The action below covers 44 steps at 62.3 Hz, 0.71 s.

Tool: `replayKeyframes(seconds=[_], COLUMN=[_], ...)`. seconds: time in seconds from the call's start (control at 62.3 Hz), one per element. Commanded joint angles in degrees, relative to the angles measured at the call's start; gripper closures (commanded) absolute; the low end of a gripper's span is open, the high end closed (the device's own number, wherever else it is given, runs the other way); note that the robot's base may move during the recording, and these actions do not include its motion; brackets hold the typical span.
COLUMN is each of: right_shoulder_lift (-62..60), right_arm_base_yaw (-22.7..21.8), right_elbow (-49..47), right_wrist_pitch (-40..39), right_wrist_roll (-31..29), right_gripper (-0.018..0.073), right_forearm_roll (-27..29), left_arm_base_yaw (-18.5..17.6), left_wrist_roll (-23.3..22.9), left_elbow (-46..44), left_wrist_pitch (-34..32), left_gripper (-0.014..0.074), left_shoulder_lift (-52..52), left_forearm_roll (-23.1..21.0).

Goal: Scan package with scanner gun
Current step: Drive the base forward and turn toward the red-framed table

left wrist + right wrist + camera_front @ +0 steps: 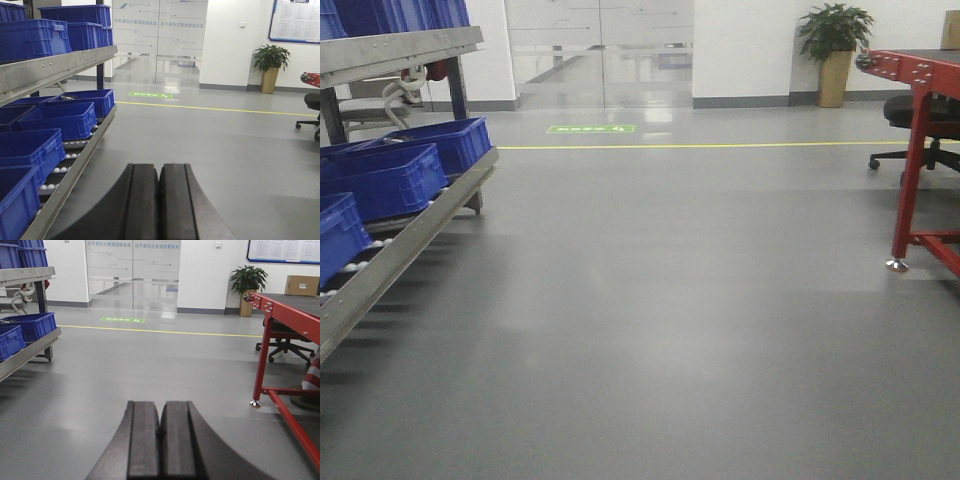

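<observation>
The scanner gun is out of view. A plain brown cardboard box with a small white label, the package (302, 285), stands far off on the red table (280, 302) at the right; its edge shows in the front view as the package (950, 28). My left gripper (160, 167) is shut with nothing between its black fingers and points along the grey floor beside the rack. My right gripper (160, 405) is also shut and empty, hanging over the floor well short of the table. Neither gripper shows in the front view.
A metal roller rack (410, 235) with several blue crates (57, 120) runs along the left. The red table's leg (260, 362) and foot stand at the right, with a black office chair (285, 342) behind. A potted plant (835, 50) and glass doors (600, 50) lie ahead.
</observation>
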Motion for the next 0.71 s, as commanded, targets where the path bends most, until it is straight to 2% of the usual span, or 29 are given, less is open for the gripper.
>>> replayKeyframes(seconds=[0.0,0.69], right_shoulder_lift=[-0.2,-0.2], right_arm_base_yaw=[-0.2,-0.2], right_elbow=[0.0,0.0], right_wrist_pitch=[-1.2,-1.2], right_wrist_roll=[-0.4,-0.4], right_gripper=[0.0727,0.0727], right_forearm_roll=[0.1,0.1], left_arm_base_yaw=[0.1,0.1], left_wrist_roll=[0.3,0.3], left_elbow=[-0.1,-0.1], left_wrist_pitch=[-1.1,-1.1], left_gripper=[0.0707,0.0707], left_shoulder_lift=[-0.2,-0.2], left_forearm_roll=[-0.2,-0.2])
